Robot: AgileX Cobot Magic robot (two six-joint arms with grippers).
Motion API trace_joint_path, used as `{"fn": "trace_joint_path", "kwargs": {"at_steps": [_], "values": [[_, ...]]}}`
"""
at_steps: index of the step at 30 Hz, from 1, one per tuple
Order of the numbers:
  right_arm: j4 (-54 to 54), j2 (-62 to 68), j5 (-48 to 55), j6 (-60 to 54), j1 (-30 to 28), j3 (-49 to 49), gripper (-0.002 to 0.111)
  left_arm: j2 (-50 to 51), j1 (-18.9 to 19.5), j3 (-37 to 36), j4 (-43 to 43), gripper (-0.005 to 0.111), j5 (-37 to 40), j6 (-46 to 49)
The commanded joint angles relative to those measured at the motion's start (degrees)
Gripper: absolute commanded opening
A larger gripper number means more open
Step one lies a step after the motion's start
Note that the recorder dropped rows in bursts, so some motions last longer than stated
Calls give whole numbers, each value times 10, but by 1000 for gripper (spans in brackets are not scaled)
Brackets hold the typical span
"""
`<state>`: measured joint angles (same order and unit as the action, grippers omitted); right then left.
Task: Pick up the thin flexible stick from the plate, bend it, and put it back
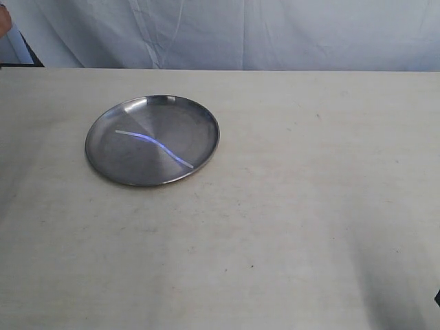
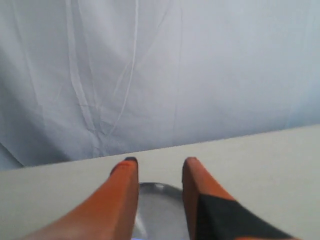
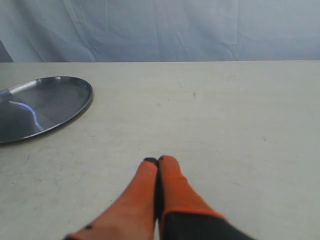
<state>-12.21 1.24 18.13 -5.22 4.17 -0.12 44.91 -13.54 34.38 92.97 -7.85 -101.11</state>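
Observation:
The plate (image 1: 130,172), a round brushed silver dish, lies on the pale table left of centre. Across it runs the thin flexible stick (image 1: 154,146), whitish with a blue glint and gently wavy. The right wrist view shows the same plate (image 3: 75,90) and stick (image 3: 31,112) far off to one side. My right gripper (image 3: 158,160) is shut with nothing in it, well above bare table. My left gripper (image 2: 159,162) is open and empty, and the plate's far rim (image 2: 160,189) shows between its orange fingers. Only a bit of each gripper appears at the edges of the exterior view.
A wrinkled white cloth backdrop (image 1: 275,34) hangs behind the table's far edge. A dark object sits at the back left corner. The table (image 1: 309,206) is pale and lightly speckled.

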Motion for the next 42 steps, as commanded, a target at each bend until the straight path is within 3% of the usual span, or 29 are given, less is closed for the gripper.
{"fn": "trace_joint_path", "kwargs": {"at_steps": [1, 5, 9, 12, 16, 25, 30, 36, 39, 40, 41, 42], "values": [[1, -4, -3, -2, -4, 1, 0, -51, -2, -47, -239, 31, 18, -95], [1, -4, -3, -2, -4, 1, 0, -109, 29, -145, -416, 31, 14, -95], [1, -4, -3, -2, -4, 1, 0, -179, 97, -246, -533, 31, -45, -95], [1, -4, -3, -2, -4, 1, 0, -241, 149, -296, -541, 31, -111, -95], [1, -4, -3, -2, -4, 1, 0, -316, 189, -327, -541, 31, -142, -95], [1, -4, -3, -2, -4, 1, 0, -365, 196, -339, -565, 31, -147, -97], [1, -4, -3, -2, -4, 1, 0, -365, 196, -342, -519, 31, -175, -81], [1, -4, -3, -2, -4, 1, 0, -365, 196, -344, -498, 31, -241, 219], [1, -4, -3, -2, -4, 1, 0, -365, 196, -344, -556, 31, -257, 391], [1, -4, -3, -2, -4, 1, 0, -365, 196, -344, -604, 31, -239, 485], [1, -4, -3, -2, -4, 1, 0, -365, 196, -344, -624, 31, -220, 521], [1, -4, -3, -2, -4, 1, 0, -365, 196, -344, -688, 31, -161, 598]]}}
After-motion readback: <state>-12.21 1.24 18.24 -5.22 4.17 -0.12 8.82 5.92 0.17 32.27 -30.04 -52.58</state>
